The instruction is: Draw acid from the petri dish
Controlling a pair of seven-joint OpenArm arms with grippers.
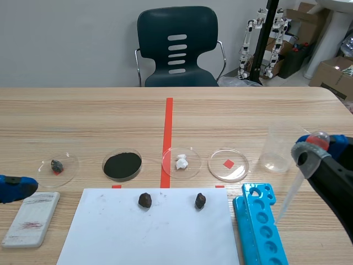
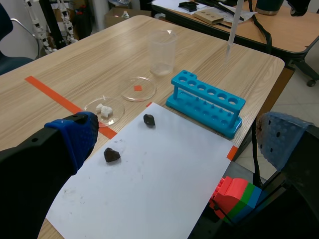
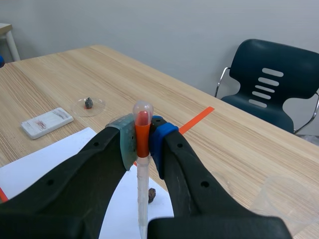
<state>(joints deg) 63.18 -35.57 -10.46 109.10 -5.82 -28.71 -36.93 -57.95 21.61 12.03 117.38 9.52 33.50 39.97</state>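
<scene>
Four petri dishes stand in a row: one with a dark stone [image 1: 57, 165], one with black powder [image 1: 122, 165], one with a white lump [image 1: 181, 162], and a clear one [image 1: 228, 164] over a red tape square. My right gripper [image 1: 311, 152] hangs at the right, above the table beside the rack, shut on a plastic pipette [image 1: 289, 193]. The pipette's bulb [image 3: 142, 119] shows red between the pads and its tip points down. My left gripper [image 1: 14, 186] hangs above the table at the far left, open and holding nothing [image 2: 177, 129].
A clear beaker [image 1: 276, 146] stands behind the right gripper. A blue tube rack [image 1: 260, 223] lies at the front right. A white sheet [image 1: 149, 237] carries two dark stones [image 1: 145, 200] [image 1: 200, 200]. A white block [image 1: 31, 218] sits front left. A chair [image 1: 177, 47] is behind the table.
</scene>
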